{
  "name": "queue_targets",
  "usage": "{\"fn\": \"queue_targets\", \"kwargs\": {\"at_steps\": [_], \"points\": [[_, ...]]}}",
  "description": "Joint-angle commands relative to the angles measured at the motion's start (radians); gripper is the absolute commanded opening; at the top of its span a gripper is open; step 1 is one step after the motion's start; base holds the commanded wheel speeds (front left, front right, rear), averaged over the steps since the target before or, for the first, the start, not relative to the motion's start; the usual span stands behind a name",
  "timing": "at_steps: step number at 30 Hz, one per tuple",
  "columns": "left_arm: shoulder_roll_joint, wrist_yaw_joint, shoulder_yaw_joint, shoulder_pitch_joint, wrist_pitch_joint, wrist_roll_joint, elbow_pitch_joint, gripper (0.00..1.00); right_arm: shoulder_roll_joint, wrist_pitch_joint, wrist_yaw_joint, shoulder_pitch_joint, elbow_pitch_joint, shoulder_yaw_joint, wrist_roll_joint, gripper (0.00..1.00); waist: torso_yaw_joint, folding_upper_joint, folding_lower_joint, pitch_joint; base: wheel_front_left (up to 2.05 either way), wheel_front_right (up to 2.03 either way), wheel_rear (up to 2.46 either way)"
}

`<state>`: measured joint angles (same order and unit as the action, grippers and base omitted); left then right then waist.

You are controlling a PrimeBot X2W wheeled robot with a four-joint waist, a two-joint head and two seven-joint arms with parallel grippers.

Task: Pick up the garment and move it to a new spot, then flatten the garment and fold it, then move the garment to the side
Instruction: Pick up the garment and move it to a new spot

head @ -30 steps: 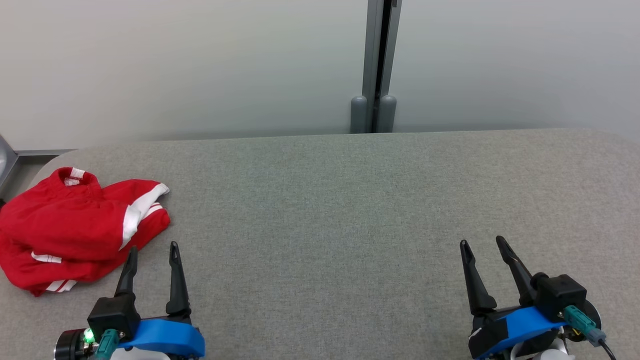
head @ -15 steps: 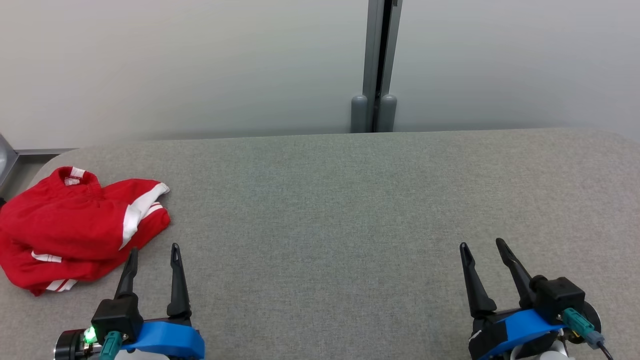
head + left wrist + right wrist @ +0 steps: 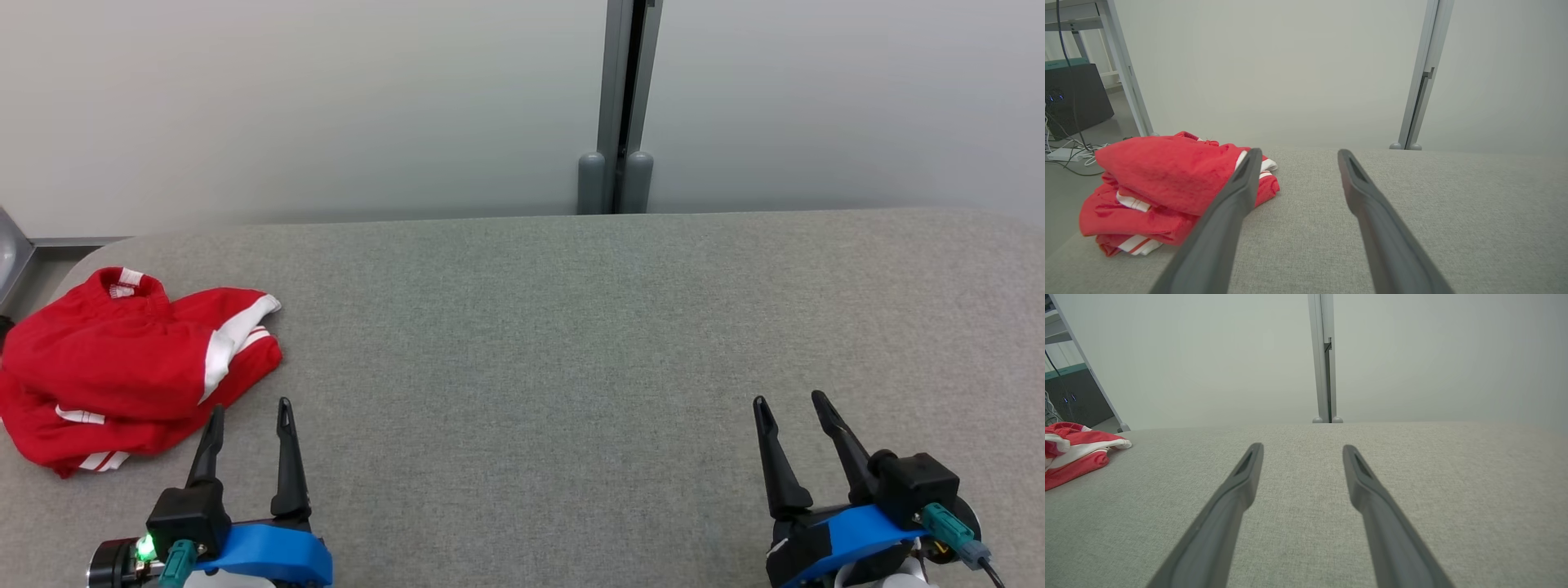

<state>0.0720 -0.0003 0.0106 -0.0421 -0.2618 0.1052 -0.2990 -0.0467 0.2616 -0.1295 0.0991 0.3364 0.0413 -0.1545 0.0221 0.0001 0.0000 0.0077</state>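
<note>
One crumpled red, white-striped garment [image 3: 131, 359]

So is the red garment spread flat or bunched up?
Bunched up: the red garment lies as a crumpled heap, layers overlapping, on the grey table.

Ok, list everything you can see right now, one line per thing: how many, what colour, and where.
garment: one, red with white stripes, crumpled at the table's left end
table: one, grey fabric top, across the foreground
wall panels: two, pale, behind the table
post: one, grey, between the panels, with two rounded feet at the table's far edge
frame leg: one, pale grey, beyond the table's left end
cabinet: one, dark, on the floor past the frame leg
cables: several, dark, on the floor by the cabinet
left gripper: one, dark fingers on a blue mount, open, lower left beside the garment, holding nothing
right gripper: one, same colours, open, lower right over bare table
</note>
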Motion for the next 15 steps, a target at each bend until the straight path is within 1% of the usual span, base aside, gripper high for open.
{"fn": "queue_targets", "kwargs": {"at_steps": [1, 7, 11, 15], "points": [[0.006, 0.0, -0.005, -0.008, -0.005, -0.001, -0.001, 1.0, -0.007, 0.005, -0.002, 0.009, -0.001, 0.0, -0.003, 1.0, 0.003, -0.0001, 0.0, 0.001, 0.0, 0.0, 0.0], [0.008, 0.011, -0.013, -0.015, -0.005, -0.002, 0.008, 1.0, -0.006, 0.005, -0.002, 0.019, -0.008, 0.02, -0.001, 1.0, 0.03, -0.0001, 0.0, 0.009, 0.0, 0.0, 0.0], [0.015, 0.011, -0.019, -0.025, -0.005, 0.003, 0.007, 1.0, -0.006, 0.004, -0.002, 0.023, -0.008, 0.03, -0.001, 1.0, 0.069, -0.0001, 0.0, 0.015, 0.0, 0.0, 0.0], [0.022, 0.017, -0.023, -0.024, -0.005, 0.004, 0.005, 1.0, -0.006, 0.004, -0.002, 0.017, -0.005, 0.032, -0.004, 1.0, 0.123, -0.0001, 0.0, 0.016, 0.0, 0.0, 0.0]]}}
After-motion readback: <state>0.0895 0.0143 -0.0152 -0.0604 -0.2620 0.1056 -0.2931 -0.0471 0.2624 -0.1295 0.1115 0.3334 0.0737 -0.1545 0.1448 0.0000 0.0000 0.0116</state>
